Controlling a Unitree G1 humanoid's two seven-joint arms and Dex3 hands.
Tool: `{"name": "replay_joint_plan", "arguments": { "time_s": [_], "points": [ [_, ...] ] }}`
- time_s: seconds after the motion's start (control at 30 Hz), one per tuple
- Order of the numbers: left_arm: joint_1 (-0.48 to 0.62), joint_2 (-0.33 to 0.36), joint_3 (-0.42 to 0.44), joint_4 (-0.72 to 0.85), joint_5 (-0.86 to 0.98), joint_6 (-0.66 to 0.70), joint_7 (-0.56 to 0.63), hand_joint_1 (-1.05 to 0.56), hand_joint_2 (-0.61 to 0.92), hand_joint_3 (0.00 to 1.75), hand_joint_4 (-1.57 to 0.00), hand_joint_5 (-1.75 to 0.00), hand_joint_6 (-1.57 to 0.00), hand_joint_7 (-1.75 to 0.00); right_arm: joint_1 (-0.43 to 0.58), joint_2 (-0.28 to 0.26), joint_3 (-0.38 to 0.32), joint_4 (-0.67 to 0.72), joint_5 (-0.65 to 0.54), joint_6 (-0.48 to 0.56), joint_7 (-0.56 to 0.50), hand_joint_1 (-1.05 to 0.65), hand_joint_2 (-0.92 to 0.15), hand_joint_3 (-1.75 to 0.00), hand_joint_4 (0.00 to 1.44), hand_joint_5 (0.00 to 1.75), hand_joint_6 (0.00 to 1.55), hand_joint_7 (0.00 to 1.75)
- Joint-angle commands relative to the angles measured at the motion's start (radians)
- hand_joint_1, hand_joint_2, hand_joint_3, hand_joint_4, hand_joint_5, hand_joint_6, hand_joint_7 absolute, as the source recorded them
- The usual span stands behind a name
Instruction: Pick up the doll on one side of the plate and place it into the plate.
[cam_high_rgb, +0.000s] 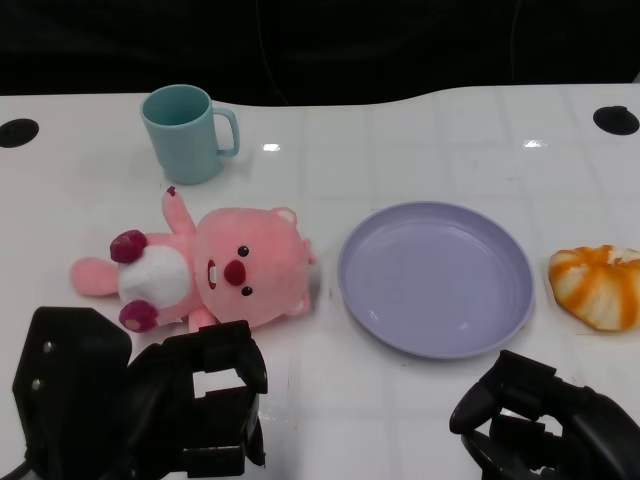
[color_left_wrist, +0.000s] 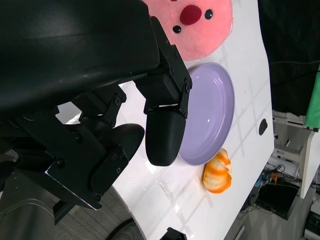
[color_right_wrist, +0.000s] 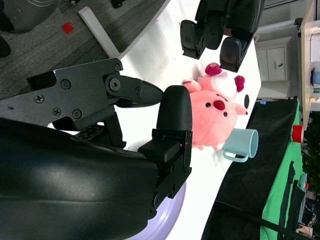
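Task not begun. Doll (cam_high_rgb: 205, 270) lies on the bench (cam_high_rgb: 420, 150) just left of the empty plate (cam_high_rgb: 436, 276), untouched. Left robot hand (cam_high_rgb: 205, 410) hovers near it, fingers closed, holding nothing; right robot hand (cam_high_rgb: 545, 420) likewise empty. Grasp, transfer remain

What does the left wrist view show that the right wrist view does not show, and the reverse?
Only the left wrist view shows the orange-and-white striped toy beside the plate, and the left hand from behind. Only the right wrist view shows the teal cup near the doll, and the right hand from behind. Both show the pink doll and the purple plate on the white table.
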Motion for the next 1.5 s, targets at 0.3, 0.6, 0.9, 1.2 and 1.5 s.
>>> {"name": "replay_joint_plan", "arguments": {
  "time_s": [0.3, 0.6, 0.9, 1.2, 1.5],
  "points": [
    [0.001, 0.013, 0.002, -0.009, 0.007, 0.002, 0.003, -0.07, 0.43, 1.47, -0.89, -1.75, -0.8, -1.68, 0.002, -0.01, 0.0, -0.01, 0.006, 0.005, 0.003, -0.27, -0.92, -0.49, 0.66, 1.75, 0.47, 1.65],
    [-0.001, 0.009, 0.006, -0.005, 0.003, 0.004, 0.004, -0.07, 0.43, 1.47, -0.9, -1.75, -0.81, -1.69, -0.001, -0.01, 0.002, -0.009, -0.002, 0.005, 0.0, -0.27, -0.92, -0.48, 0.66, 1.75, 0.47, 1.64],
    [0.003, 0.009, 0.004, -0.005, 0.005, -0.005, 0.002, -0.07, 0.43, 1.47, -0.9, -1.75, -0.81, -1.68, 0.002, -0.01, -0.001, -0.007, 0.004, 0.001, 0.005, -0.27, -0.92, -0.48, 0.66, 1.75, 0.47, 1.64],
    [0.007, -0.025, 0.028, -0.027, -0.016, 0.005, 0.032, -0.03, 0.48, 1.41, -0.84, -1.68, -0.8, -1.5, 0.0, -0.009, -0.003, -0.002, 0.007, -0.001, 0.005, -0.27, -0.92, -0.48, 0.66, 1.75, 0.47, 1.64],
    [0.024, -0.075, 0.059, -0.023, -0.023, -0.116, 0.014, -0.11, 0.35, 1.43, -0.73, -1.57, -0.74, -1.26, 0.004, -0.011, -0.002, -0.007, 0.0, -0.001, 0.003, -0.27, -0.92, -0.48, 0.66, 1.75, 0.47, 1.64]
  ]
}}
